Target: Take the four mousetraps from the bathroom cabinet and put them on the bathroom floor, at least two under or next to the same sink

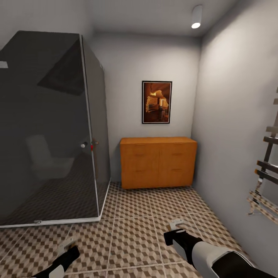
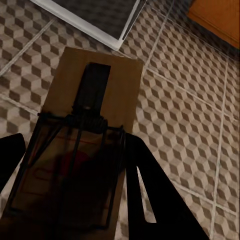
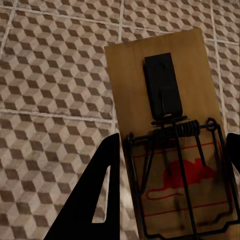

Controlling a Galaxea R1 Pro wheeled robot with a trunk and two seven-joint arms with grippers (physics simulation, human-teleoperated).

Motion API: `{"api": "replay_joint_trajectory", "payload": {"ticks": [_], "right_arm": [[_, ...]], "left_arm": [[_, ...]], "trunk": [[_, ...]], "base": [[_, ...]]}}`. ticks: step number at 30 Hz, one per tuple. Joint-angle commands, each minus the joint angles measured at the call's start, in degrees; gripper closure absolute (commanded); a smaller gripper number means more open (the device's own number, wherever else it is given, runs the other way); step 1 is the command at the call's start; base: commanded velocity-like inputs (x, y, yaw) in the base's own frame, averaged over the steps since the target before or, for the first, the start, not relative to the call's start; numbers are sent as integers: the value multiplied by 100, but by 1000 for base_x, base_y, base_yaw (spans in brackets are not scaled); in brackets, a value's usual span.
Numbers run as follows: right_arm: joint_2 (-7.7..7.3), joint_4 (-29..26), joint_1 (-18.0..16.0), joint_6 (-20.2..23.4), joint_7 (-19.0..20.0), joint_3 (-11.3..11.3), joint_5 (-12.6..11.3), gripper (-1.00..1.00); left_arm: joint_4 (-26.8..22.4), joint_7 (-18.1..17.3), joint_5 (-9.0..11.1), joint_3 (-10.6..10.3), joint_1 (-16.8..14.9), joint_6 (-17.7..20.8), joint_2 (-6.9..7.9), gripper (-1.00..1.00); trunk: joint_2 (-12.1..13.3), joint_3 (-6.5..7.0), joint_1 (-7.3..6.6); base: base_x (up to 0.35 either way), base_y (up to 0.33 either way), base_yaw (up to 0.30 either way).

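Observation:
The orange-brown cabinet point(image 1: 157, 162) stands against the back wall with its drawers closed. My left gripper point(image 1: 68, 249) hangs low over the bathroom floor point(image 1: 135, 220). In the left wrist view this gripper point(image 2: 72, 145) is shut on a mousetrap point(image 2: 95, 100), a brown wooden base with a dark bar and wire spring. My right gripper point(image 1: 173, 231) is also low, further right. Seen from the right wrist, it point(image 3: 172, 145) is shut on a second mousetrap point(image 3: 165, 75) with a red mouse print. Both traps are held above the cube-patterned tiles. The sink is out of view.
A dark glass shower enclosure point(image 1: 50, 127) fills the left side, its white base frame point(image 2: 95, 27) near my left gripper. A towel rail point(image 1: 268, 173) juts from the right wall. A framed picture point(image 1: 156, 102) hangs above the cabinet. Open tiles run from me to the cabinet.

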Motion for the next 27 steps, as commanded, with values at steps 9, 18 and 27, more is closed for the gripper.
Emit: {"api": "replay_joint_trajectory", "payload": {"ticks": [9,18,27], "right_arm": [[3,11,-9,-1,-7,52,-63,100],[3,13,-9,-2,-3,50,-71,100],[-4,12,-9,-8,-21,50,-72,100]], "left_arm": [[1,-55,29,-48,-5,-32,2,100],[1,-43,43,-46,-5,-23,-4,100],[-8,-40,42,-42,-5,-12,-6,100]], "trunk": [[-4,-7,0],[-4,-7,0],[-4,-7,0]], "base": [[0,0,285],[0,0,111],[0,0,3]]}}
